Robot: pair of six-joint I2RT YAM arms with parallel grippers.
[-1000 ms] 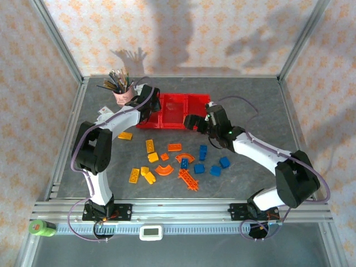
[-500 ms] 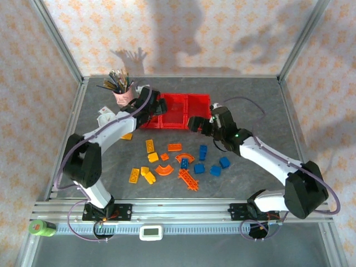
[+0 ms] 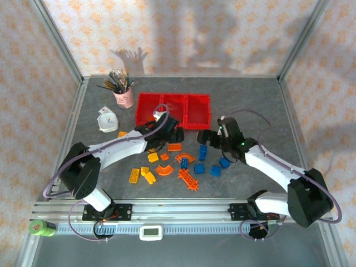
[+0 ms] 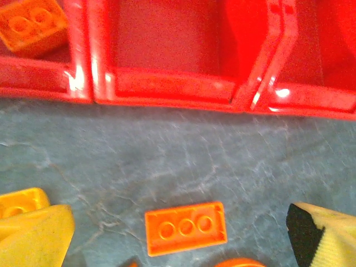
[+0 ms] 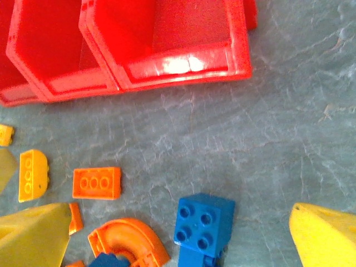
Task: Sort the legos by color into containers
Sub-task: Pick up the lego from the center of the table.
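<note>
Top view: legos lie scattered just near of the containers; cup of brushes far left; bare worktop right.
Left wrist: left gripper spread over an orange brick; container wall beyond.
Right wrist: right gripper spread around a blue brick; open room right.

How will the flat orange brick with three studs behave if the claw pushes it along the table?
The flat orange brick lies low and wide on the table, so it would probably slide, not tip or roll. Its glossy plastic looks hard, likely stiff and somewhat slippery. Being small, it seems light.
</note>
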